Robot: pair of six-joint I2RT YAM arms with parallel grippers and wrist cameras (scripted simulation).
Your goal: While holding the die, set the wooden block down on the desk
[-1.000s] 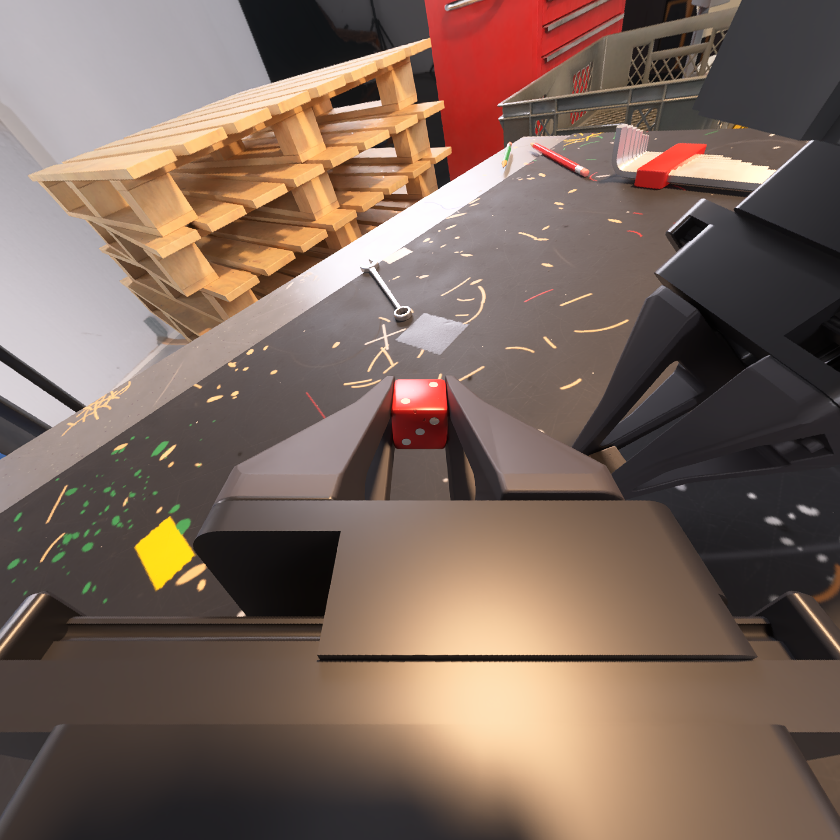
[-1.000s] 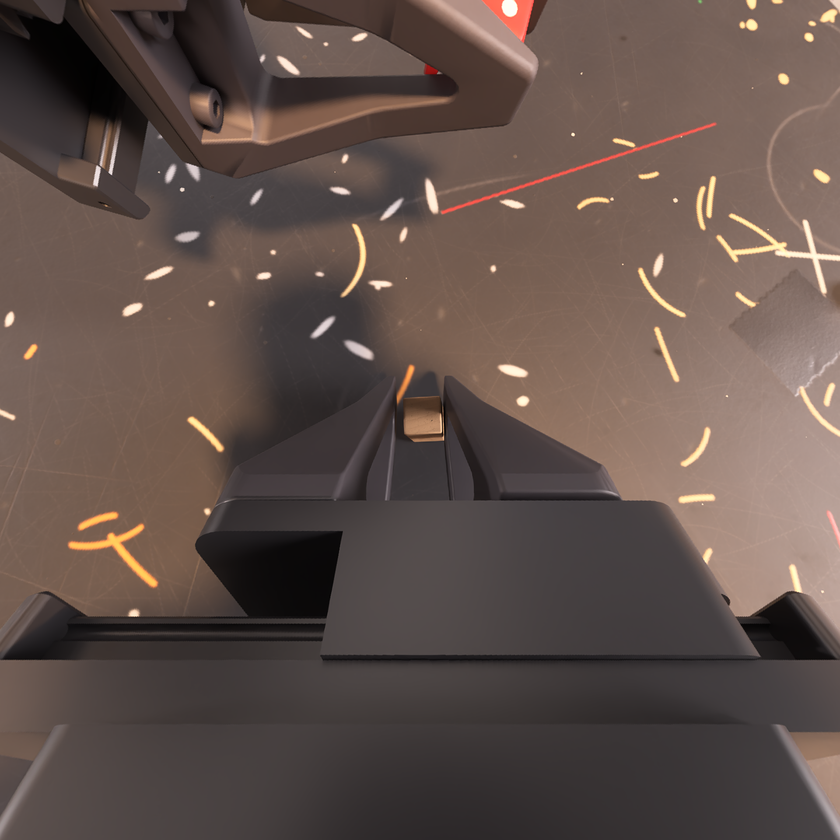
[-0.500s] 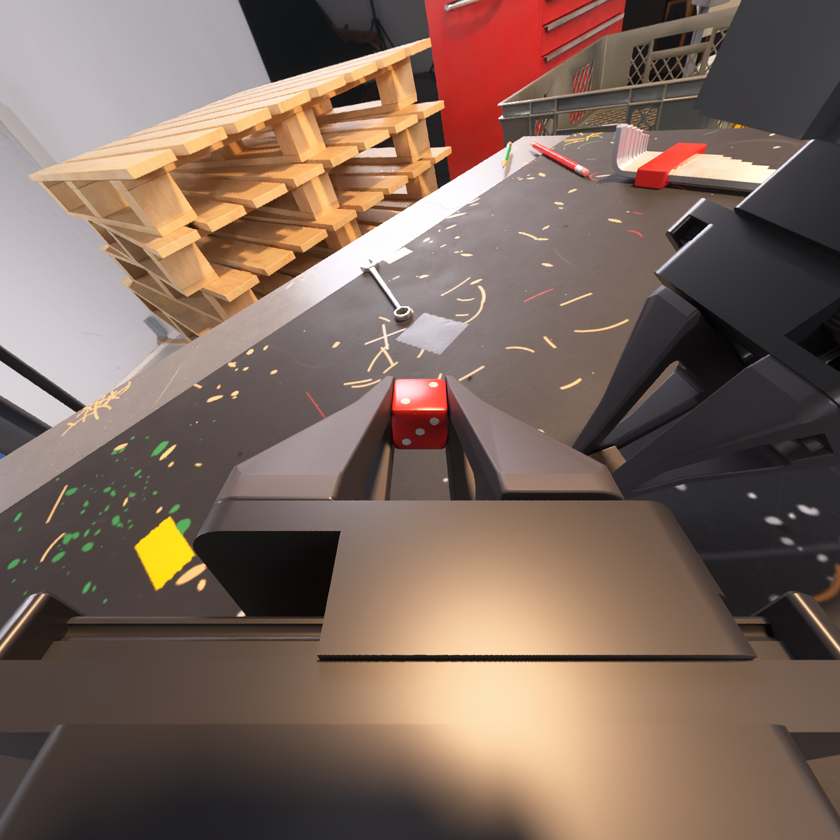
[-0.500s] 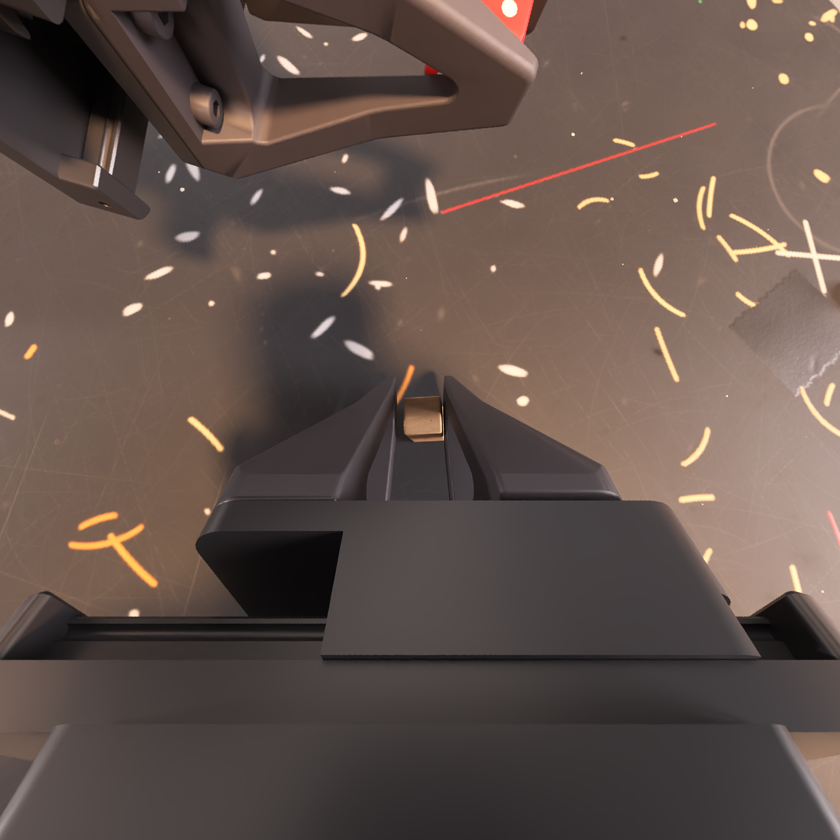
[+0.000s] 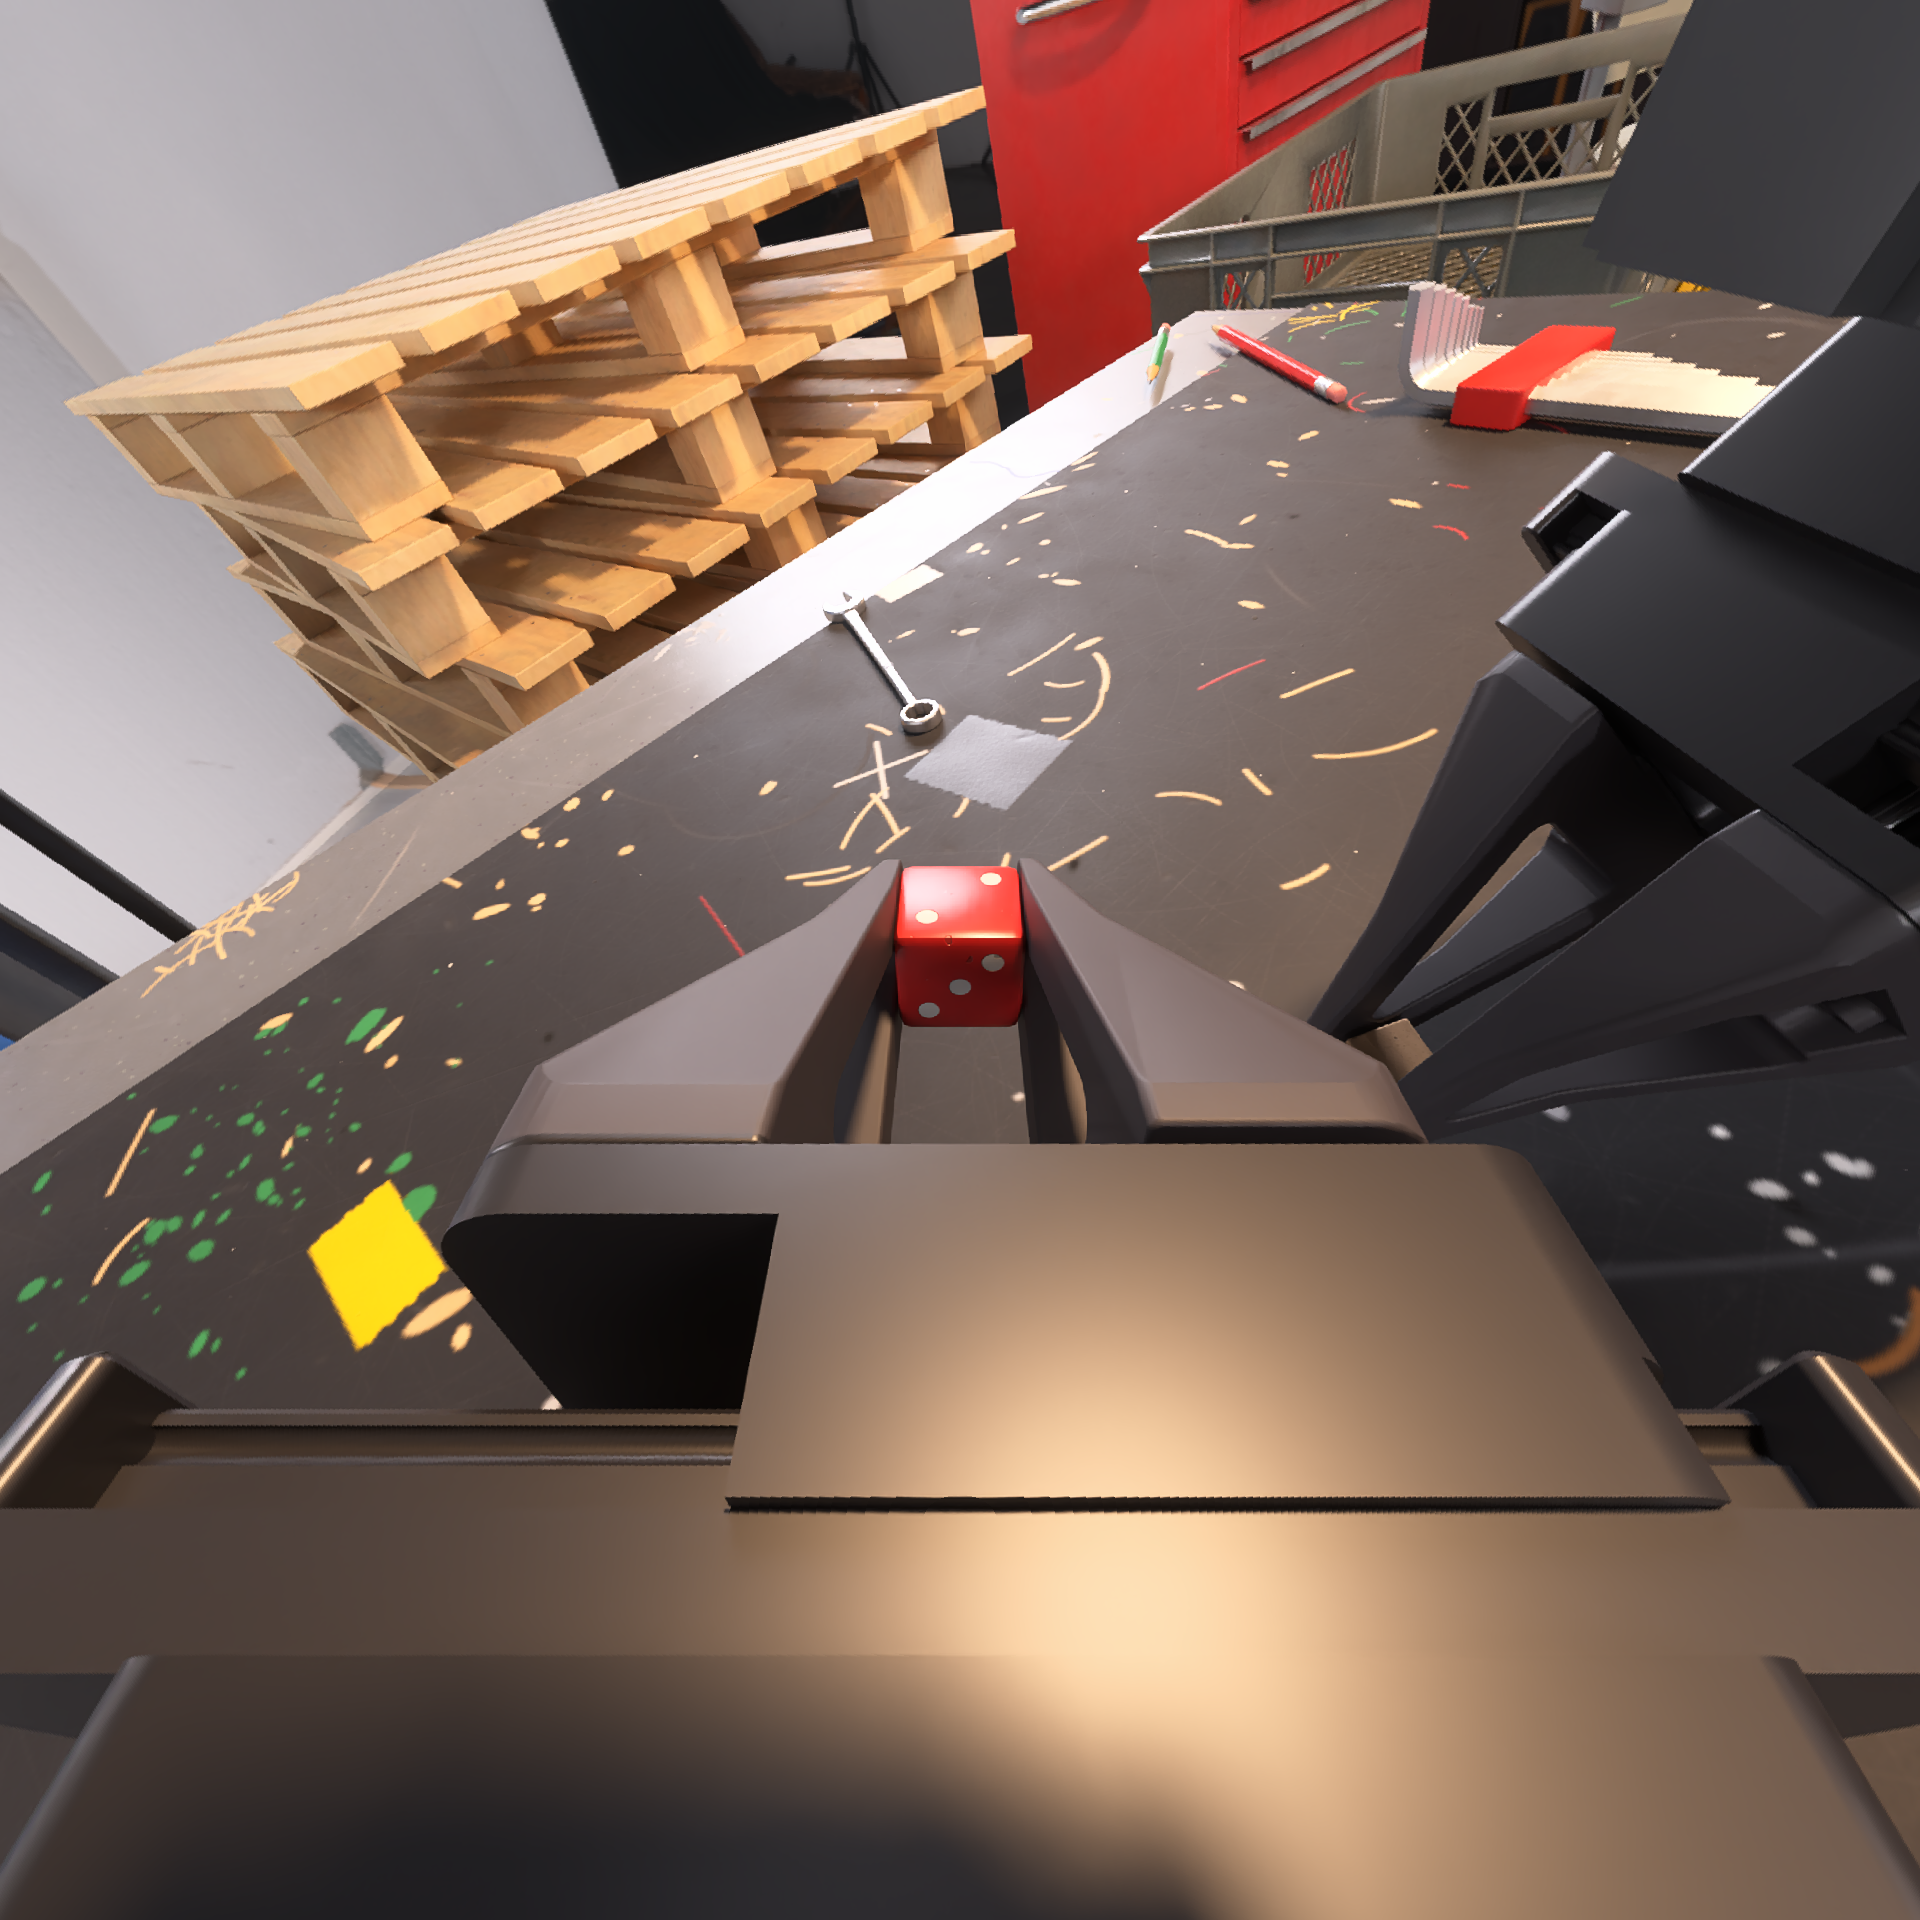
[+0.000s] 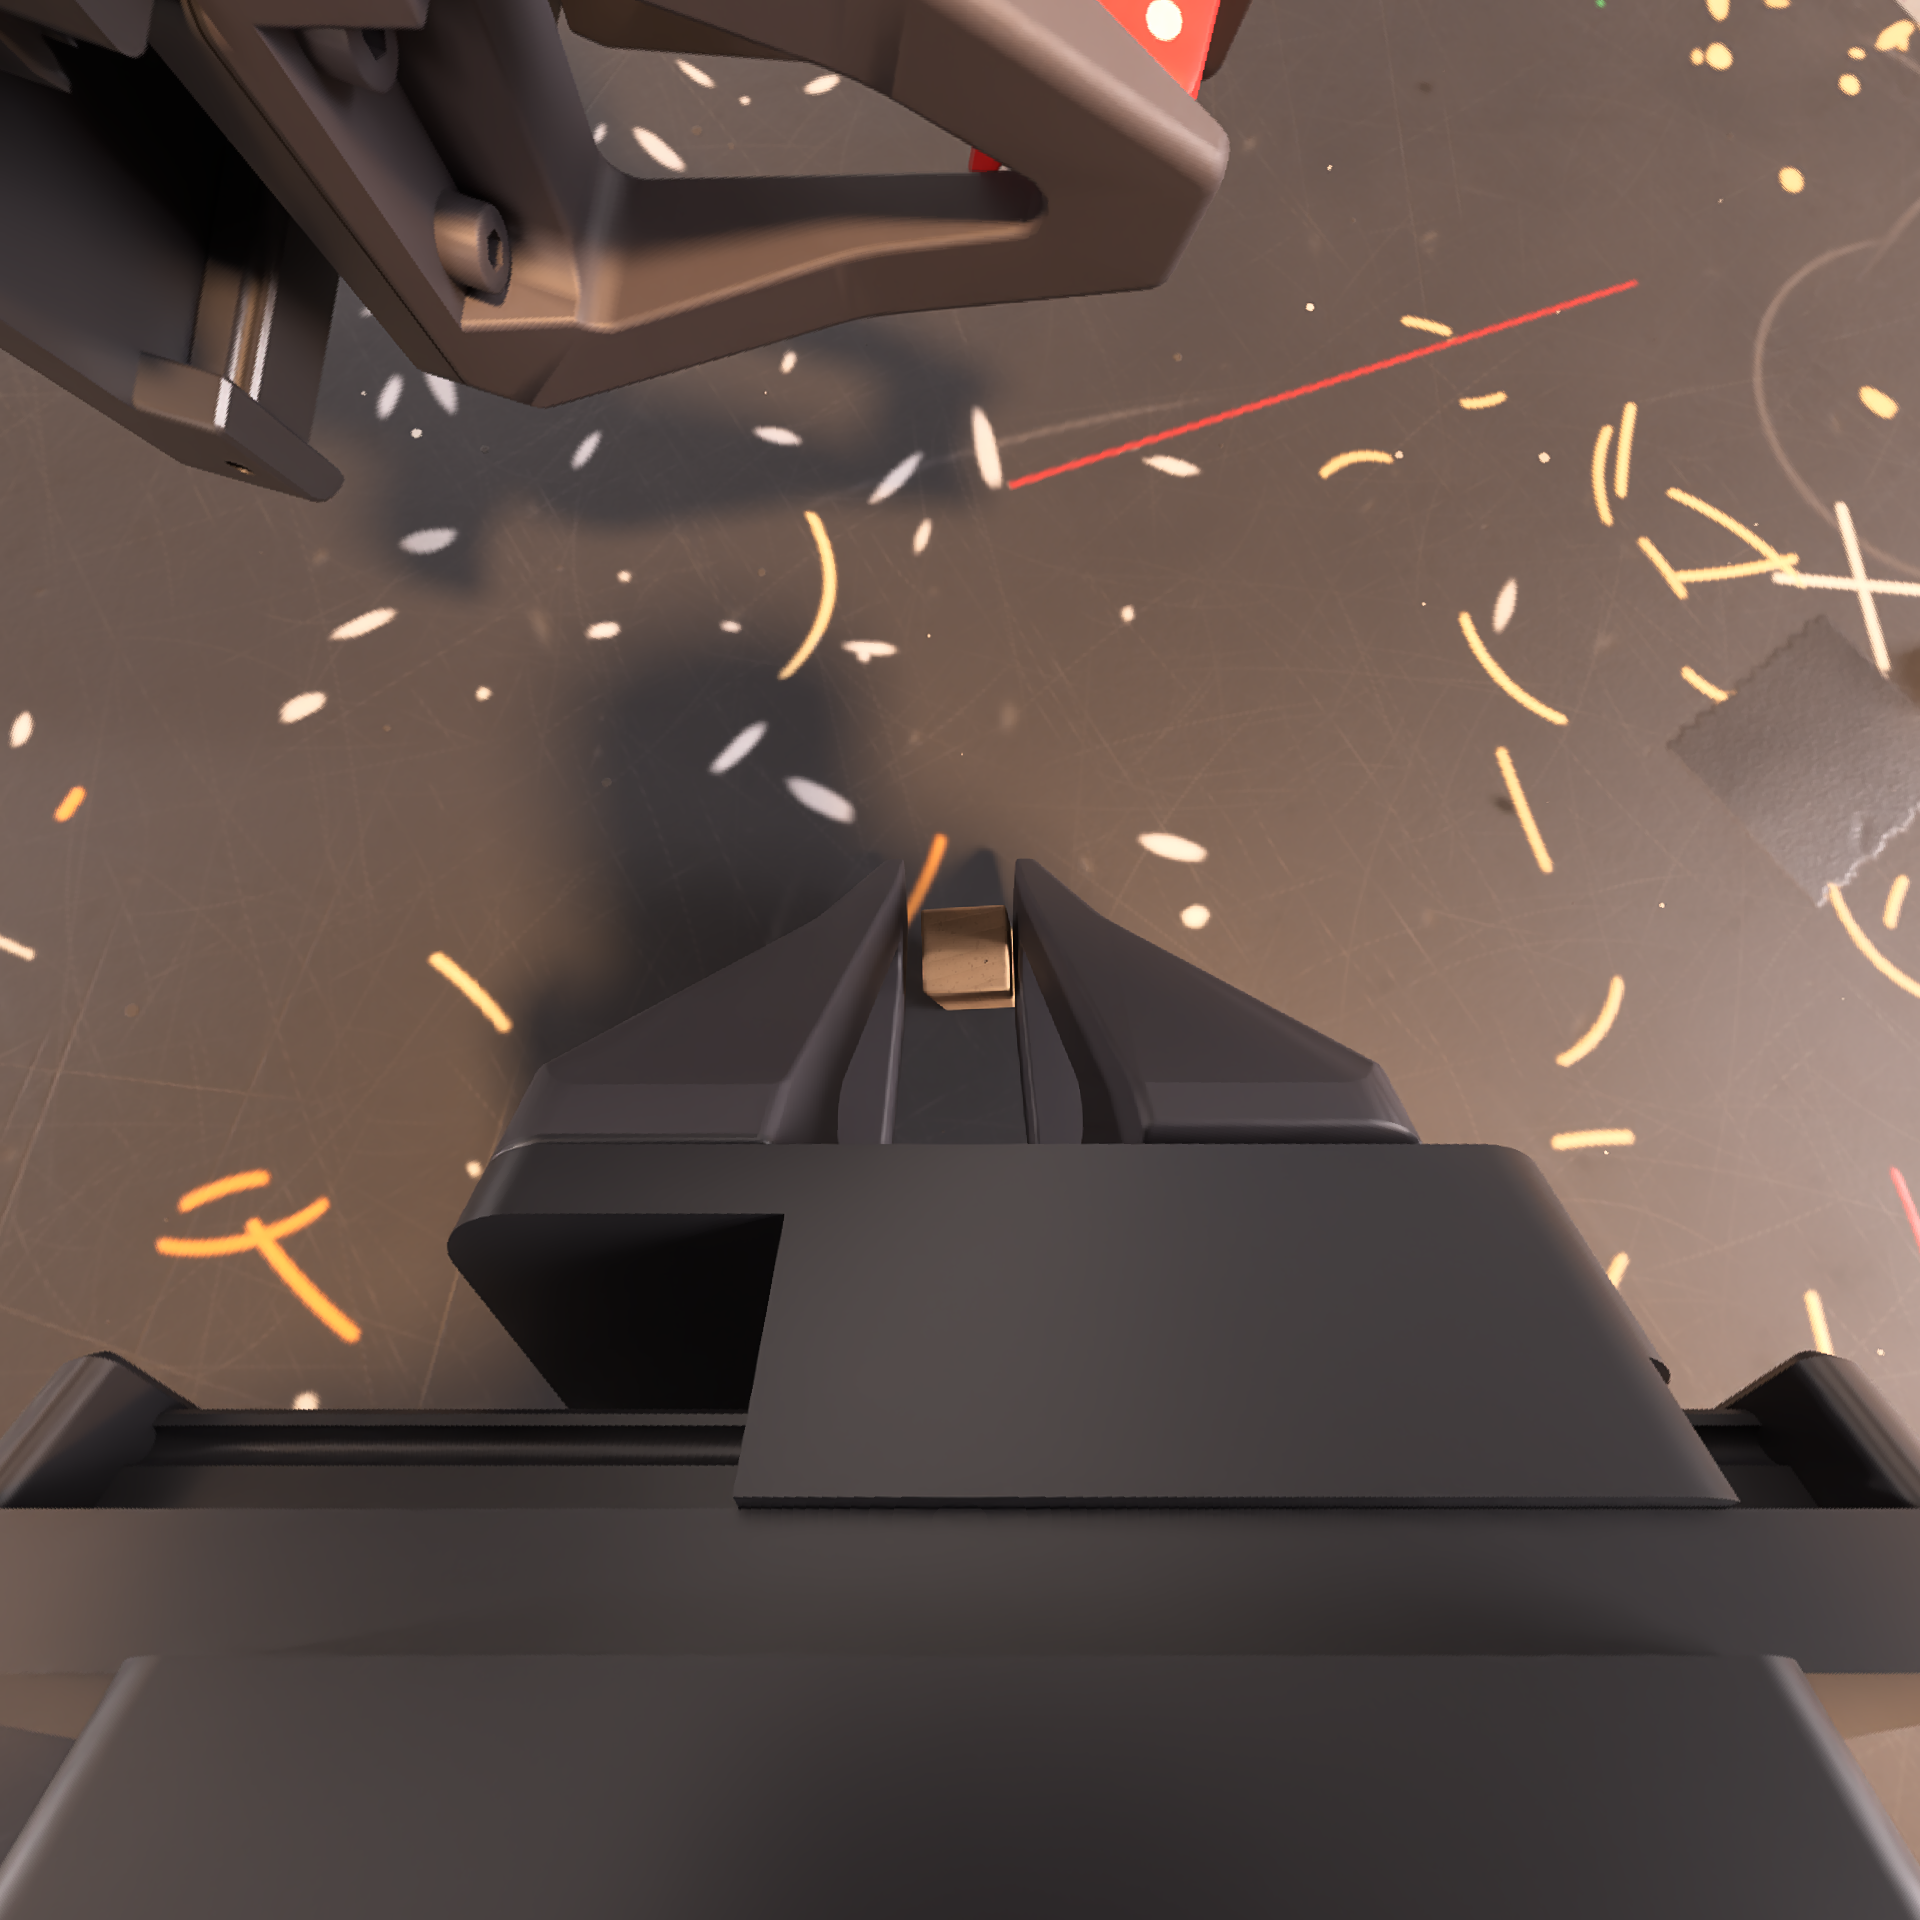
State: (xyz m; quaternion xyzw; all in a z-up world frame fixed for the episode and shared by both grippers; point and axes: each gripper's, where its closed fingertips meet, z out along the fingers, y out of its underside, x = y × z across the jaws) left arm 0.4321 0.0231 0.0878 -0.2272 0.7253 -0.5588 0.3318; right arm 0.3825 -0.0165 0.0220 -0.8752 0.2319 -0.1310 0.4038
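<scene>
My left gripper [image 5: 958, 871] is shut on a red die [image 5: 958, 945] with white pips and holds it above the dark desk [image 5: 1195, 582]. My right gripper [image 6: 958, 868] points down at the desk [image 6: 1299, 727] and is shut on a small wooden block [image 6: 966, 956], near its fingertips. The right gripper's fingers [image 5: 1475, 810] show in the left wrist view, close to the right of the die. The left gripper's finger [image 6: 831, 239] and a corner of the die [image 6: 1169, 26] show at the top of the right wrist view.
On the desk lie a wrench [image 5: 883, 665], a grey tape patch [image 5: 987, 758], a yellow patch [image 5: 374, 1257], a red pencil [image 5: 1283, 364] and a red-and-white tool [image 5: 1527, 369]. Beyond the edge stand wooden pallets [image 5: 582, 416], a red cabinet [image 5: 1143, 156] and a grey crate [image 5: 1351, 218].
</scene>
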